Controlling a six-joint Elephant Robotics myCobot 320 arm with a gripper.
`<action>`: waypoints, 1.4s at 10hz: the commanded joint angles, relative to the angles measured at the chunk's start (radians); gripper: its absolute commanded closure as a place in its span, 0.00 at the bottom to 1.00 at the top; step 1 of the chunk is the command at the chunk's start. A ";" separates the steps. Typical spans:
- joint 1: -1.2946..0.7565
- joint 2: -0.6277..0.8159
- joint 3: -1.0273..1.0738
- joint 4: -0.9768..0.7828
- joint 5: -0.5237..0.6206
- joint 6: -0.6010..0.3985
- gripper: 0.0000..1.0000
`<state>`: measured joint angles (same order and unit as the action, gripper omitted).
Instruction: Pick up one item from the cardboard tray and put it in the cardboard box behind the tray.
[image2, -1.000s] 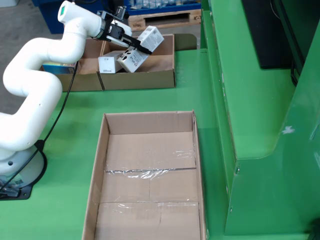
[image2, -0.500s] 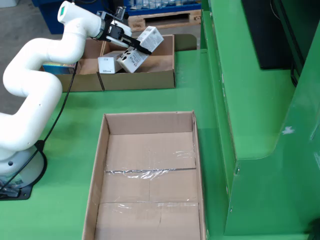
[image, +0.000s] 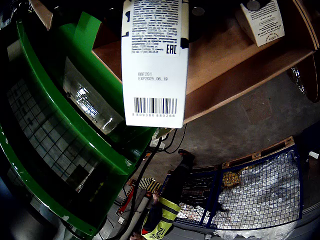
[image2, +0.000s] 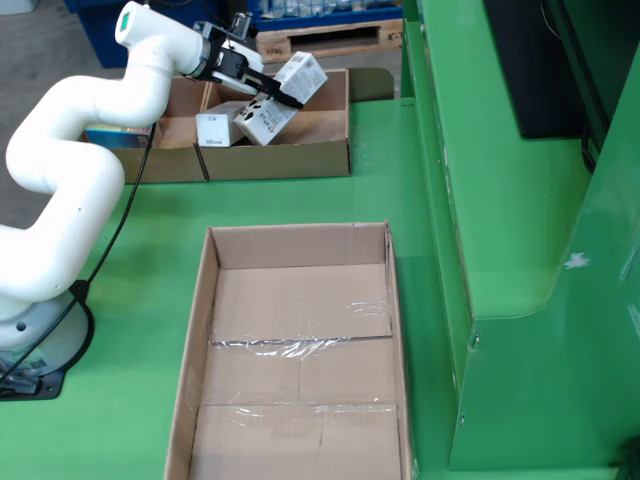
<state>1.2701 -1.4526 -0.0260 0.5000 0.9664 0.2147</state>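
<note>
My black gripper (image2: 283, 98) clamps a white printed carton (image2: 300, 75), tilted, above the brown cardboard box (image2: 335, 155) holding more white cartons (image2: 215, 129) below me; releasing from here, it could tumble over the rim

Matt brown cardboard tray (image2: 300, 420), glossy tape; smooth white plastic arm (image2: 70, 170).

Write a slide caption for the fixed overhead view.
White arm holds a white carton over the far cardboard box; near tray sits empty.
</note>
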 joint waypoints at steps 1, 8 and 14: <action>0.007 0.029 0.026 0.012 -0.013 0.005 1.00; 0.007 0.029 0.026 0.012 -0.013 0.005 0.40; 0.007 0.029 0.026 0.012 -0.013 0.003 0.00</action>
<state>1.2716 -1.4526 -0.0260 0.5000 0.9648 0.2147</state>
